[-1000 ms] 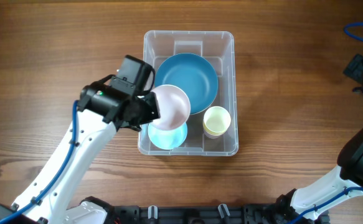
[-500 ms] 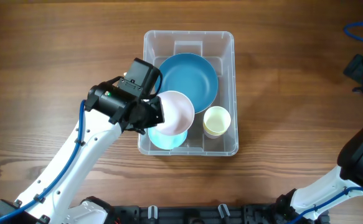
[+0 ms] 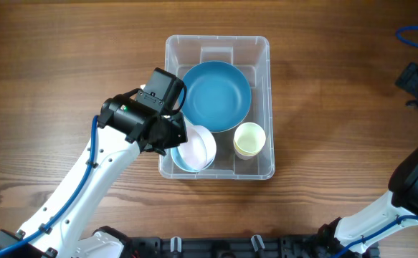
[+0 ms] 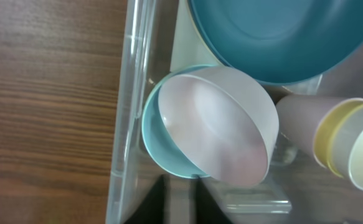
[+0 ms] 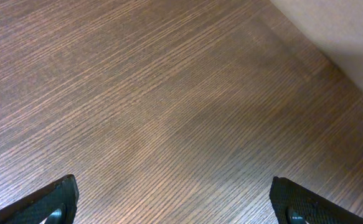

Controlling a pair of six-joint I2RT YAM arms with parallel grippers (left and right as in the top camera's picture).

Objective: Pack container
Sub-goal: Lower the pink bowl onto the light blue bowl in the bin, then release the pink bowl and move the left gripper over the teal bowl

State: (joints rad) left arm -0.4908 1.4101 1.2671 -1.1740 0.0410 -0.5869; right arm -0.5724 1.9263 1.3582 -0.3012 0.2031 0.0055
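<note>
Brown wood-grain table [image 3: 44, 64] fills the overhead view. From the lower left of that frame the white left arm [image 3: 87, 186] is stretched up toward the centre, and the left gripper [image 3: 174, 135] is placed at the left wall of the container [image 3: 219, 49]. The container is set at the centre of the frame, slightly above the middle, with its long sides running top to bottom.

Inside it, at the lower left corner, a pale pink bowl [image 3: 198, 147] is seen tilted inside a light blue bowl [image 3: 180, 160]. In the left wrist view the dark fingers are shown close together at the bottom edge, just at the pink bowl's rim. Whether the rim is pinched between them cannot be told.

A large blue plate [image 3: 216, 95] is laid in the upper half of the container. A yellow cup [image 3: 249, 140] is stood at the lower right, just beside the bowls.

At the right edge of the overhead frame the right arm [image 3: 413, 183] is kept well apart from the container. In the right wrist view the right gripper [image 5: 175, 199] is spread wide over bare wood, with nothing held between its fingers [image 5: 60, 196].
</note>
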